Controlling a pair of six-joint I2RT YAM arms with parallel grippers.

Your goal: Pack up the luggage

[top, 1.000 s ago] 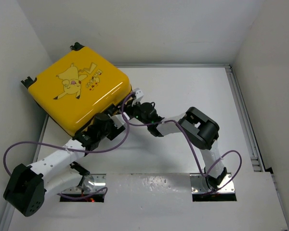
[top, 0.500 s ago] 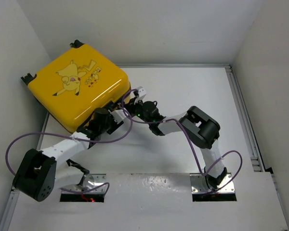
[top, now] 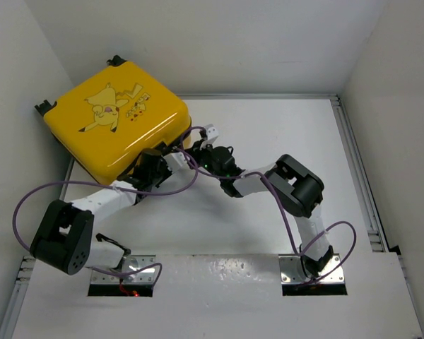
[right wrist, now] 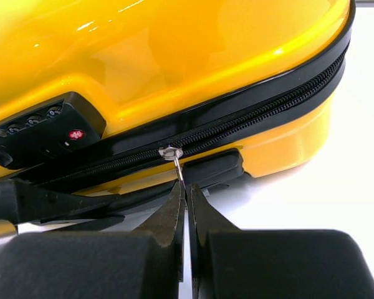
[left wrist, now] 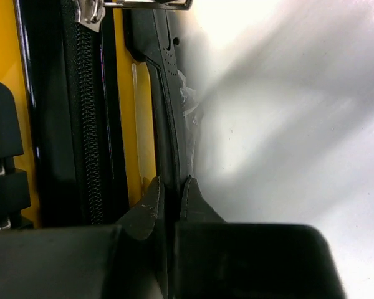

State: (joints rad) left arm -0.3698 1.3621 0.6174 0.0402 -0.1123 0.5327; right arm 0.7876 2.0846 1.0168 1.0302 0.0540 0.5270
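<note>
The luggage (top: 116,120) is a yellow hard-shell suitcase lying shut at the table's back left, cartoon side up. In the top view my left gripper (top: 157,157) presses against its near edge, and my right gripper (top: 196,146) sits at the near right corner. The left wrist view shows my left gripper (left wrist: 171,187) shut on the thin black side handle (left wrist: 165,93), beside the zipper seam (left wrist: 87,124). In the right wrist view my right gripper (right wrist: 186,187) is shut on the silver zipper pull (right wrist: 177,165), with the combination lock (right wrist: 47,128) to its left.
White walls close in the table (top: 268,127) at the left, back and right. A metal rail (top: 357,176) runs along the right side. A purple cable (top: 56,187) loops beside the left arm. The right arm's elbow (top: 297,185) stands mid-table.
My left arm has swung in toward the suitcase's near edge and its jaws have closed on the side handle. The suitcase has shifted slightly toward the back wall. The right gripper stays shut.
</note>
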